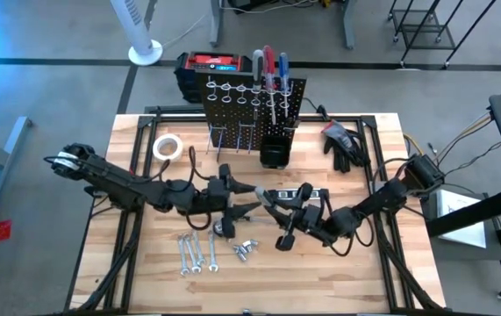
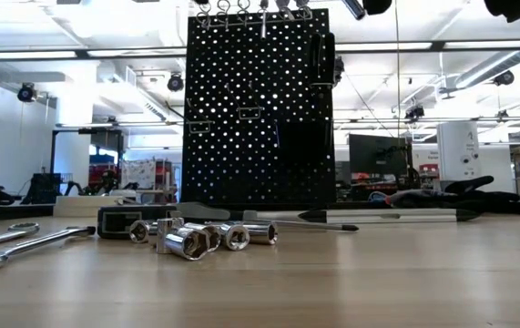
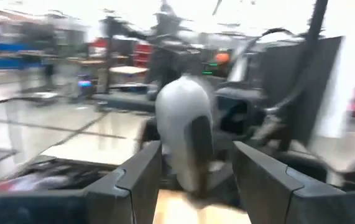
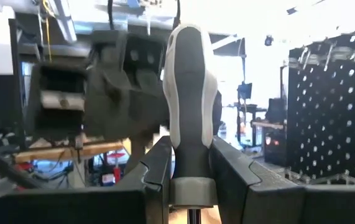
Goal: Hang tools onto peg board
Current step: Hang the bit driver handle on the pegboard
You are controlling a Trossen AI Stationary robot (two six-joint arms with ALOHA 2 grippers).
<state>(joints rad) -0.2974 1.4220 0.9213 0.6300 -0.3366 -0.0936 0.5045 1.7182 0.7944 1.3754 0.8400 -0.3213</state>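
Note:
My right gripper (image 1: pixel 274 209) is shut on a screwdriver with a grey and black handle (image 4: pixel 189 93) above the middle of the table. My left gripper (image 1: pixel 243 200) faces it from the table's left side. It is open, with its fingers (image 3: pixel 141 180) on either side of the handle's rounded end (image 3: pixel 186 124); I see no touch. The black peg board (image 1: pixel 254 110) stands at the table's far edge and holds several screwdrivers (image 1: pixel 269 66) in its top rings. Wrenches (image 1: pixel 196 254) and sockets (image 1: pixel 246 250) lie flat on the near part of the table. My right gripper pinches the screwdriver handle's lower end (image 4: pixel 189 168), just above its collar, between its two fingers. The fingers come about level from the table's right side. The screwdriver is lifted clear of the table, and its rounded handle end reaches past the fingers toward my left gripper.
A white tape roll (image 1: pixel 168 147) lies left of the board and black gloves (image 1: pixel 342 140) lie right of it. A black bin (image 1: pixel 275 151) hangs on the board's front. A spirit level (image 1: pixel 296 191) lies under my right arm. A black-and-red case (image 1: pixel 206 63) stands behind the table.

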